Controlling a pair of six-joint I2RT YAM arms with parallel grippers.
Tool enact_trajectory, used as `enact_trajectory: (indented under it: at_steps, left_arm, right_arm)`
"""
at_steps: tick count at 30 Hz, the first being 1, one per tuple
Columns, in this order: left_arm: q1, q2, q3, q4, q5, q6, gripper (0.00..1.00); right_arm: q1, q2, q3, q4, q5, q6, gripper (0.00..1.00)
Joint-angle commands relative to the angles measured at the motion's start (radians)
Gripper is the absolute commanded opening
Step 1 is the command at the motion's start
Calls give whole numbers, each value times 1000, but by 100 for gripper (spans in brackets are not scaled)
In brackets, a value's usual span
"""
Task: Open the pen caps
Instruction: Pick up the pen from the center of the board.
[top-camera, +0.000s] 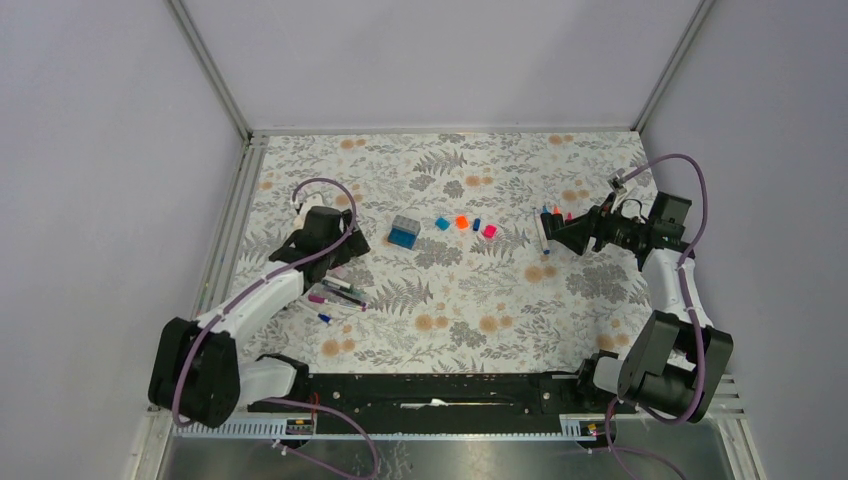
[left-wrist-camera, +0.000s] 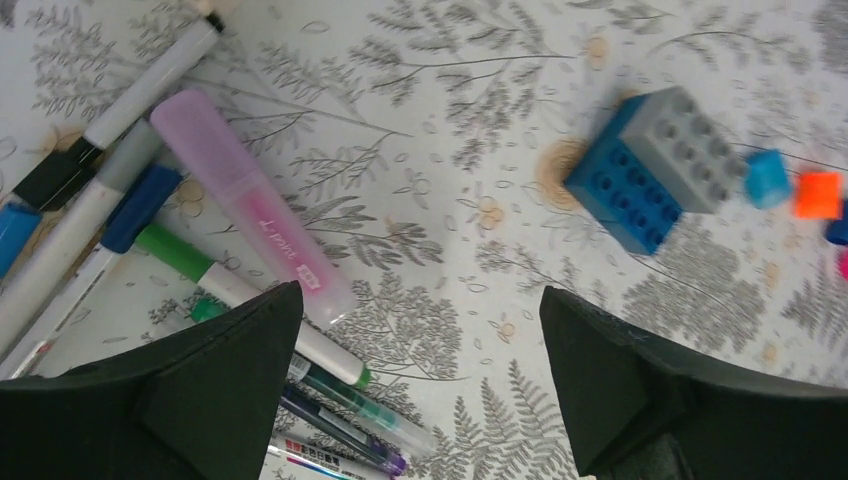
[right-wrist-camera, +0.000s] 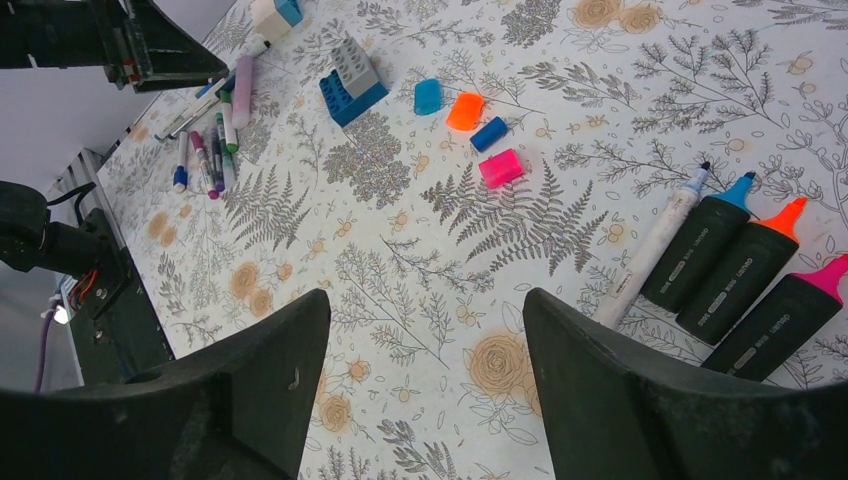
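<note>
Held left claw (left-wrist-camera: 420, 295) wide, empty, right claw (right-wrist-camera: 425, 295) likewise; needed left centring on pink highlighter (left-wrist-camera: 250, 205), seemingly capped.

The table covering (right-wrist-camera: 400, 300) looked like smooth, matt printed cloth or vinyl. The pen caps (right-wrist-camera: 465, 111) were bright, smooth plastic with a slight sheen, as was the studded block (left-wrist-camera: 650, 165). The pink highlighter (left-wrist-camera: 250, 205) had a frosted, translucent plastic body. The dark highlighter barrels (right-wrist-camera: 740, 268) were satin black plastic. The left gripper (left-wrist-camera: 420, 292) had matt black, faintly grainy fingers (left-wrist-camera: 220, 390).
</note>
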Motion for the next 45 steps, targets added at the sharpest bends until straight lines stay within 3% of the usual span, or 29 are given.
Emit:
enact_trajectory:
  at_steps: [1,8,15,32,45]
  left_arm:
    - [27,96,87,-86,-108,-120,97]
    - [37,242,201,-217,-200,-236,77]
    - [40,316,255,-319,-295,-320,75]
    - [51,418,270,-275,-253,-306,65]
    - [52,462,273,-255,-220,-305,64]
  right_arm:
    - [-4,3,-6,39,-38,10,77]
    - [-4,6,-8,39,-39,14,77]
    - [-4,9,-10,39,-41,14,77]
    - [-4,14,-17,37,-36,11,77]
    - [-4,12,-20,38,-35,11,77]
